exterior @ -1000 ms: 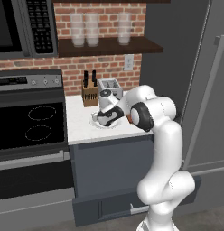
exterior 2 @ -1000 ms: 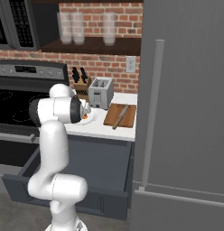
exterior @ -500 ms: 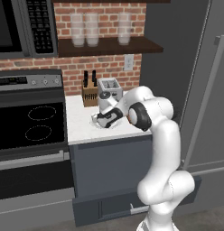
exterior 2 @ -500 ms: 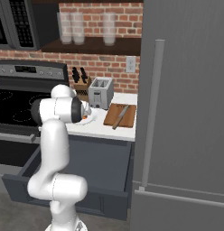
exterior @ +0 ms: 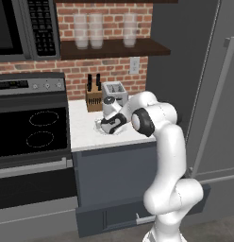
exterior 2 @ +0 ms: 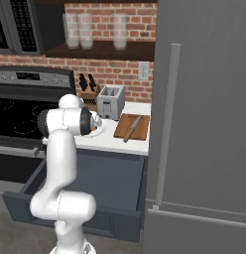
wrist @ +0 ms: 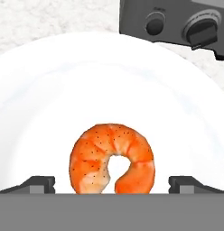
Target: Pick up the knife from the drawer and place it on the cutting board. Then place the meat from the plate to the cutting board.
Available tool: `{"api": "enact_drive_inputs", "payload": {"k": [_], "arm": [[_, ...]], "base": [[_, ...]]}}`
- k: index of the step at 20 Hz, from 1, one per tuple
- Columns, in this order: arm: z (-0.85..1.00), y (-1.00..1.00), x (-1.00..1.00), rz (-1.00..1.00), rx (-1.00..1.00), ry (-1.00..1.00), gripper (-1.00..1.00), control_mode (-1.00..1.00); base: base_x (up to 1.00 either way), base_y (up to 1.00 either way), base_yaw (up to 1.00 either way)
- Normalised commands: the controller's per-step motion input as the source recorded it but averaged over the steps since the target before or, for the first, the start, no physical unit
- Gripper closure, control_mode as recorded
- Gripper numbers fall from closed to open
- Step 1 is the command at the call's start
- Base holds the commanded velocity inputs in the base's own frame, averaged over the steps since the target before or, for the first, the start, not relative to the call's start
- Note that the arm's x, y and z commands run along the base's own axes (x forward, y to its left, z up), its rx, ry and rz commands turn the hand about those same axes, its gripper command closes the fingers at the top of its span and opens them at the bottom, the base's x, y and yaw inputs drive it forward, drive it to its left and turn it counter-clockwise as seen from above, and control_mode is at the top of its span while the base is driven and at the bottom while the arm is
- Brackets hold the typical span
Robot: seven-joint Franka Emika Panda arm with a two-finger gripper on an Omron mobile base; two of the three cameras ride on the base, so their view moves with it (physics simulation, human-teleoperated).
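Observation:
The meat [wrist: 111, 158], an orange-red curled lump, lies on the white plate [wrist: 109, 81] just ahead of my gripper [wrist: 118, 182]. The gripper is open, one dark fingertip [wrist: 39, 182] on each side of the meat, nothing held. From the left base view the gripper [exterior: 108, 125] hangs low over the plate [exterior: 97, 125] on the counter. The knife [exterior 2: 133, 128] lies diagonally on the reddish-brown cutting board [exterior 2: 142, 131], right of the plate [exterior 2: 98, 132]. The dark grey drawer [exterior 2: 115, 218] stands pulled out below the counter.
A silver toaster [exterior 2: 110, 101] and a wooden knife block [exterior 2: 88, 95] stand at the back of the counter, close behind the plate. The stove [exterior: 31, 130] lies to the left and the tall grey fridge [exterior 2: 204, 124] to the right.
The hand has sunk a little lower over the plate, closer to the meat. Knife, board and drawer have not moved.

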Motion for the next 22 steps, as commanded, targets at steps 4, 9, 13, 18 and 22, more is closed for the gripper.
{"api": "enact_drive_inputs", "payload": {"k": [4, 9, 13, 18, 22], "arm": [[-0.13, 0.0, 0.17, 0.0, 0.0, 0.0, -1.0, -1.0], [-0.15, 0.0, 0.16, 0.0, 0.0, 0.0, -1.0, -1.0], [-0.29, 0.0, 0.04, 0.0, 0.0, 0.0, 1.0, -1.0], [-0.2, -0.06, -0.04, 0.0, 0.0, 0.0, 1.0, -1.0], [0.03, -0.37, -0.29, 0.0, 0.07, -0.07, 1.0, -1.0]], "base": [[0.0, 0.0, 0.0], [0.0, 0.0, 0.0], [0.0, 0.0, 0.0], [0.0, 0.0, 0.0], [0.0, 0.0, 0.0]]}}
